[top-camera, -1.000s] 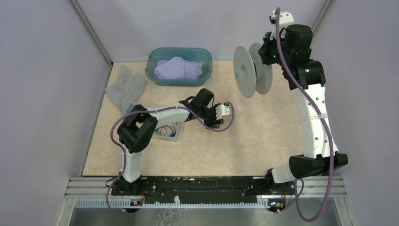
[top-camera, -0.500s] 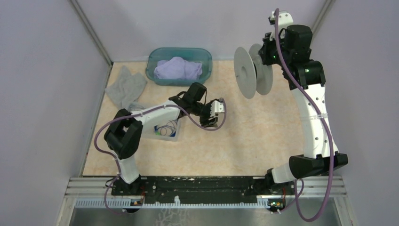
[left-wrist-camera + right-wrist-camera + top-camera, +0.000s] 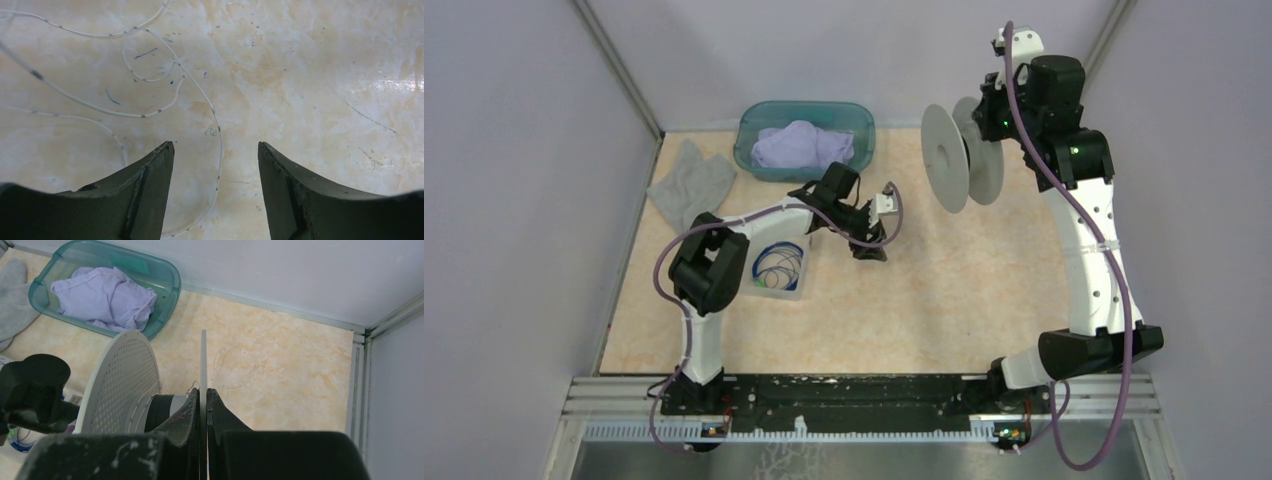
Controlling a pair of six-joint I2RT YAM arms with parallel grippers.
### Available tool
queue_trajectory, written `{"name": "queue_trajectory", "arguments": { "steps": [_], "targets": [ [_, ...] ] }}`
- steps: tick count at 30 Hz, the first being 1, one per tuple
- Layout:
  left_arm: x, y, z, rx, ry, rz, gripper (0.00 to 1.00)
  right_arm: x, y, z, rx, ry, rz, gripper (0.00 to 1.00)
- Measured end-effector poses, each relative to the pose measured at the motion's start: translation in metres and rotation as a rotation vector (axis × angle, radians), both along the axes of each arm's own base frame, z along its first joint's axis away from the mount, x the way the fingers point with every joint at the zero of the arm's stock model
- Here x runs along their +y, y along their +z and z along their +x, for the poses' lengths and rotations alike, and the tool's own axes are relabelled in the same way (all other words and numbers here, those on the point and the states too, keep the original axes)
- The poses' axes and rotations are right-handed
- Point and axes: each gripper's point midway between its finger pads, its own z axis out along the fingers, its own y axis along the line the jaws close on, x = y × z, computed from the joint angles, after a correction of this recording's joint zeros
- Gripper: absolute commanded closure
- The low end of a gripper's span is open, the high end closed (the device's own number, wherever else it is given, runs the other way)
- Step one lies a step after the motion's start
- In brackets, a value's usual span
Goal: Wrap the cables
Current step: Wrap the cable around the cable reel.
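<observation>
Left wrist: my left gripper (image 3: 215, 150) hangs w/ jaws apart over the thin whitish cable (image 3: 219, 129), slack on the beige marbled tabletop (image 3: 325, 75), so closing off-centre may miss it or scrape the surface, while my right gripper (image 3: 203, 392) is clenched on the grey perforated plastic spool (image 3: 125, 375).

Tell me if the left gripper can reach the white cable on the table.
Probably yes: the left gripper hovers open directly over the white cable lying on the table, with nothing in between.
</observation>
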Motion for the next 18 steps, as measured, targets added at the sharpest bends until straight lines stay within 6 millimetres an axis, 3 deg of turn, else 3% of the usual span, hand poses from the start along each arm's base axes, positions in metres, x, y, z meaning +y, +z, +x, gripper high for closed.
{"name": "queue_trajectory", "arguments": {
  "steps": [6,11,14,18],
  "targets": [
    [-0.003,-0.031,-0.011,0.107,-0.008,0.025,0.44,-0.001,0.000,0.000,-0.001,-0.004,-0.006,1.00],
    [-0.010,-0.047,-0.025,0.163,-0.024,0.044,0.69,-0.001,0.000,0.000,-0.002,-0.005,-0.008,1.00],
    [-0.016,-0.048,-0.035,0.176,-0.049,0.045,0.96,-0.001,0.000,0.000,-0.002,-0.005,-0.007,1.00],
    [-0.020,-0.048,-0.046,0.176,-0.093,0.046,1.00,-0.002,0.000,0.001,-0.004,-0.007,-0.007,1.00]
  ]
}}
